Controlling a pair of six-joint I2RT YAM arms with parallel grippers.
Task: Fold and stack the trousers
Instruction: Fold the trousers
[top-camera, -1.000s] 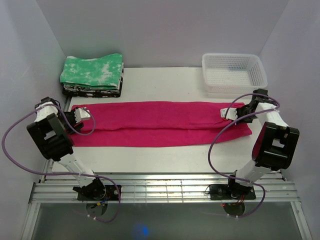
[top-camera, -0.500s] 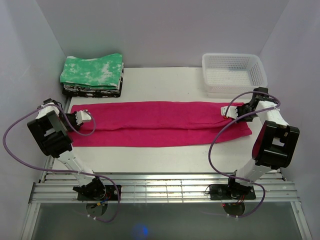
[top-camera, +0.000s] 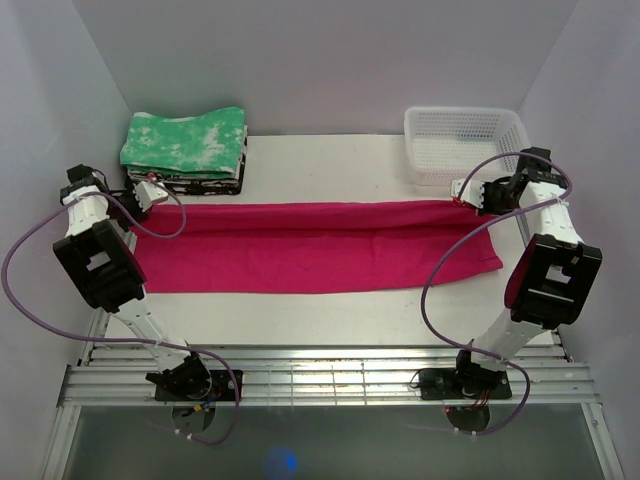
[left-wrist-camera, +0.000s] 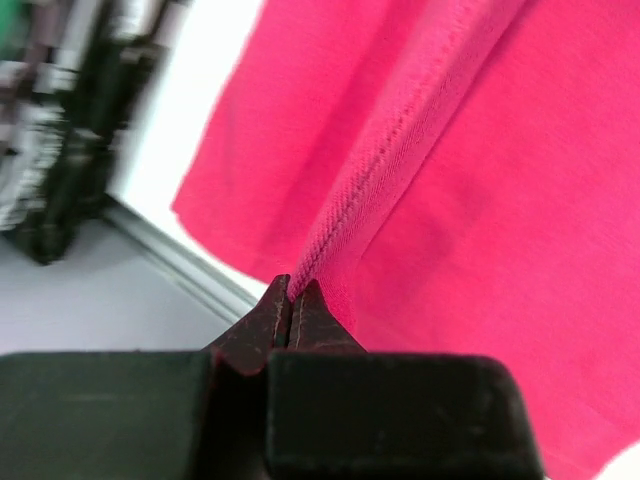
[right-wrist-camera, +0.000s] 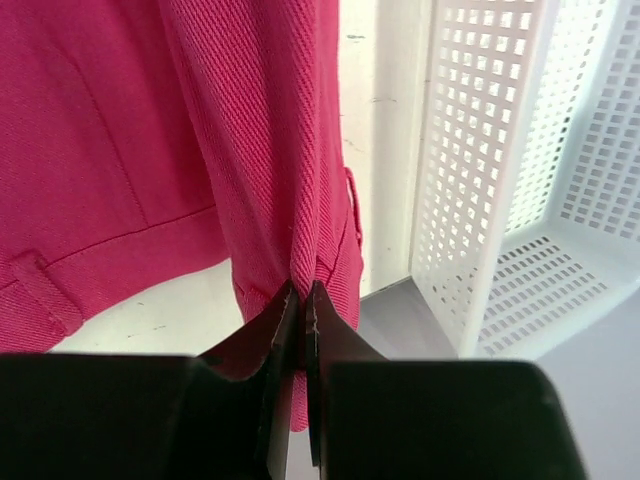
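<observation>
The left arm (top-camera: 100, 265) rises from its base at the near edge, bends at a dark elbow block and reaches out to the far left, where the left gripper (top-camera: 150, 190) points inward with its two dark fingers (left-wrist-camera: 258, 325) pressed together on a fold of the trousers (top-camera: 320, 245). The right arm (top-camera: 550, 280) mirrors it on the other side, elbow high and wrist turned inward at the far right. The right gripper (top-camera: 462, 192) is likewise closed, its fingertips (right-wrist-camera: 330, 325) pinching the cloth edge between them.
</observation>
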